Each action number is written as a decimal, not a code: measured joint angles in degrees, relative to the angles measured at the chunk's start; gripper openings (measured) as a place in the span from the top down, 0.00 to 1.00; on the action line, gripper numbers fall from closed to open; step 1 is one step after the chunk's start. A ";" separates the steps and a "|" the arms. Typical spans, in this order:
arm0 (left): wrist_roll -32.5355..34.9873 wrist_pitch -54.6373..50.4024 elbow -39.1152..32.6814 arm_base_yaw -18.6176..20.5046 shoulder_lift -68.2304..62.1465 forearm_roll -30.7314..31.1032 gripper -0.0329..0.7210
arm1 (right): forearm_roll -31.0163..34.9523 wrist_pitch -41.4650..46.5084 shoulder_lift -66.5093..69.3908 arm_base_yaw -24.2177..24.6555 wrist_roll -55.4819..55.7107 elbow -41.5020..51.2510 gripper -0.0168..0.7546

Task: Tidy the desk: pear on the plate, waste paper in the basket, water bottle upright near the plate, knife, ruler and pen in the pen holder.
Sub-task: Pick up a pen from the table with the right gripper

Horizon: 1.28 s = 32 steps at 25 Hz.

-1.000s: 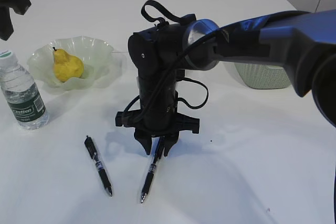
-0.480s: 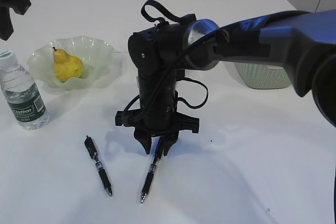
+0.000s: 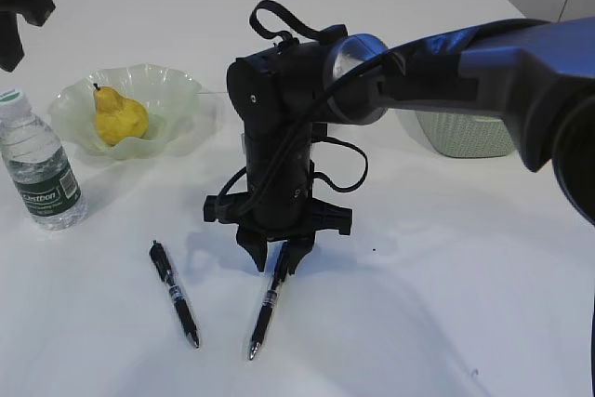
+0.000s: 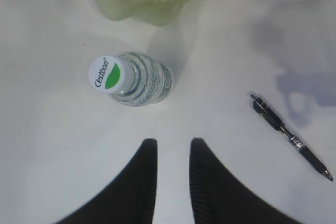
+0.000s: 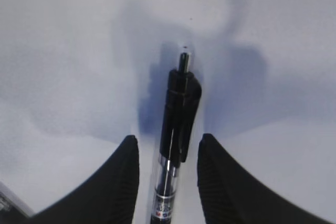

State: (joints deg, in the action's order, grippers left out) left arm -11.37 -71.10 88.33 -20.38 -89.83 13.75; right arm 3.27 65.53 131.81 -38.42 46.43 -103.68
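The pen step is in hand: the right gripper (image 3: 277, 260), spread, straddles the right-hand black pen (image 5: 176, 129) lying on the bench (image 3: 446, 304), and next must pinch it.

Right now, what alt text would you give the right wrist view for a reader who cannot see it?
Seen from just above, the right gripper straddles a black pen lying on the white table, one dark finger on each side with a gap to the barrel. The pen's clip end points away from the camera, and the gripper's shadow falls around it.
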 joint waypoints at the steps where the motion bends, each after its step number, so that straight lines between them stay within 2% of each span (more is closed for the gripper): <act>1: 0.00 0.00 0.00 0.00 0.00 0.00 0.77 | 0.00 -0.03 0.00 0.00 0.00 0.00 0.57; 32: 0.00 0.00 0.00 0.00 0.00 0.00 0.77 | -0.46 -0.53 0.00 0.34 0.56 0.00 0.57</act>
State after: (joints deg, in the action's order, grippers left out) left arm -11.37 -71.10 88.33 -20.38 -89.83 13.75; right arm 2.81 65.01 131.81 -38.08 47.00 -103.68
